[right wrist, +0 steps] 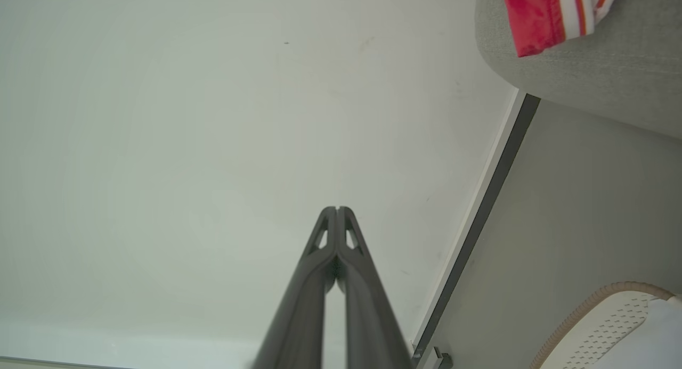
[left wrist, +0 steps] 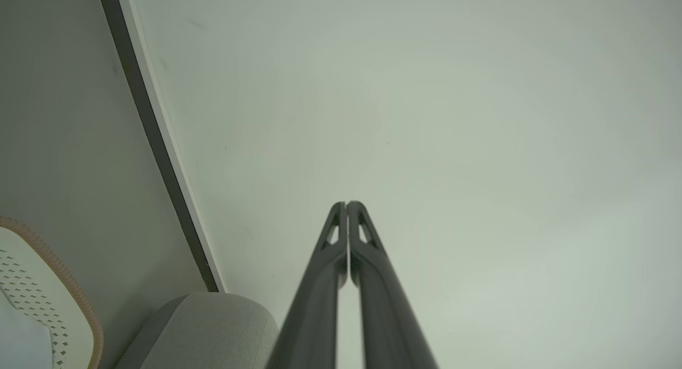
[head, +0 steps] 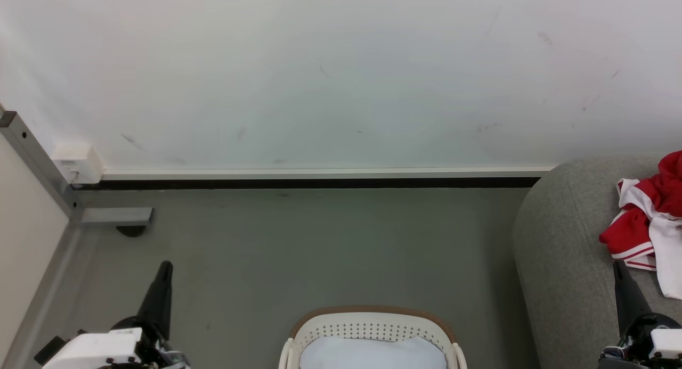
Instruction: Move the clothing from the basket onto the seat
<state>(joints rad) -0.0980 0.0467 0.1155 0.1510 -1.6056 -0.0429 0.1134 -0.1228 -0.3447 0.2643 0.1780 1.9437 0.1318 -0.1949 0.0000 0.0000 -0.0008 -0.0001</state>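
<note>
The red-and-white garment [head: 647,220] lies on the grey sofa [head: 559,262], well apart from the laundry basket [head: 373,313], which holds a pale cloth [head: 373,355]; my left hand [head: 166,265] and right hand [head: 618,265] hang pressed together, empty; the move looks done; next, I judge, calls for nothing but staying parked.

Ahead of me stands a plain white wall [head: 341,65], evenly lit and faintly scuffed with grey marks. A white skirting strip [head: 319,173] runs along its foot, a black band [head: 319,183] just beneath. The floor [head: 319,252] is smooth matt grey. At my left a grey metal post [head: 37,161] edges a pale panel [head: 21,241], with a small white box [head: 79,162] beside it and a flat metal foot [head: 117,215] on the floor.
</note>
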